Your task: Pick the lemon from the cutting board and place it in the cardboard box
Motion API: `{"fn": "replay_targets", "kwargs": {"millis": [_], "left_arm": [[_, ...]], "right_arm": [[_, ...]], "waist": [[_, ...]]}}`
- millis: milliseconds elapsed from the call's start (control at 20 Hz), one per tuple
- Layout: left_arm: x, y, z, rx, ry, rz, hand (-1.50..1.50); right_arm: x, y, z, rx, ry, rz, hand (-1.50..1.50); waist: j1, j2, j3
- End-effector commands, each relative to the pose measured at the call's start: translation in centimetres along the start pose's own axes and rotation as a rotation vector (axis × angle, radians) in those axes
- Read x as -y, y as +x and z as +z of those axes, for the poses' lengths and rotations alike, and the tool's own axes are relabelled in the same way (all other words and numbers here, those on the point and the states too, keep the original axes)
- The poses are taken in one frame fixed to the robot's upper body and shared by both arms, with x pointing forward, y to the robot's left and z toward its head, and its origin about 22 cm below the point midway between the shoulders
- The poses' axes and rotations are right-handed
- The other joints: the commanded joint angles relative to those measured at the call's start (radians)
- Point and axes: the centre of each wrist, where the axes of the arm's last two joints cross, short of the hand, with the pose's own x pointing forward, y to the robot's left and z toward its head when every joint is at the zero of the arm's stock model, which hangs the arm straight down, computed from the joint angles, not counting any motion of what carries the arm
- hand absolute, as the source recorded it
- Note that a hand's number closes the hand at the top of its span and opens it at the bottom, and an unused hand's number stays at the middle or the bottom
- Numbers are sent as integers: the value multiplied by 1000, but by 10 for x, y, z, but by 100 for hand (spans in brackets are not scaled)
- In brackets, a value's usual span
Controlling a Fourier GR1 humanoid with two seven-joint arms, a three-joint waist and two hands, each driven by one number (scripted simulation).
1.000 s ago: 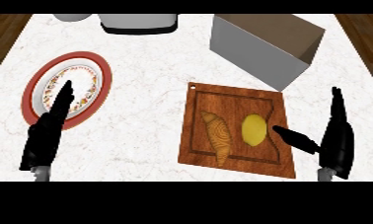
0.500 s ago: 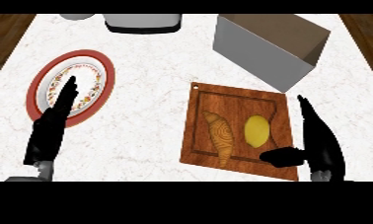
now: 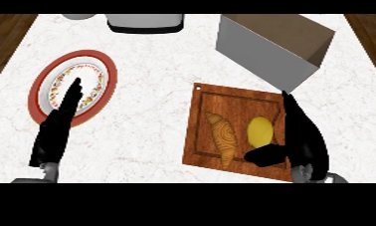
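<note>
Lemon (image 3: 259, 131) sits between your open right hand's (image 3: 300, 140) fingers and thumb, set to close; left hand (image 3: 57, 129) rests open

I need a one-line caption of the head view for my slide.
Right hand open beside the lemon on the cutting board; box behind, left hand resting.

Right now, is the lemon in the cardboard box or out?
Out. The lemon lies on the cutting board beside the croissant; the right robot hand is next to it.

Single head view, steeply down onto counter (image 3: 161, 95); forearms entering below
</note>
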Motion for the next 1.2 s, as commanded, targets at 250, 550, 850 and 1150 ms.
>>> {"fn": "replay_targets", "kwargs": {"millis": [250,550,850,1150], "left_arm": [[-3,0,6,-13,7,-5,0],[-4,12,-3,-7,14,-3,0],[-9,-4,-13,-13,-15,14,0],[0,-4,-6,8,-4,11,0]], "right_arm": [[-8,11,9,-232,44,47,-150],[-23,-4,2,-237,41,55,-150],[-24,22,-7,-228,23,52,-150],[-34,23,-1,-226,27,42,-150]], "waist": [[-1,-1,1],[-5,0,2],[-1,2,2],[-3,2,2]]}}
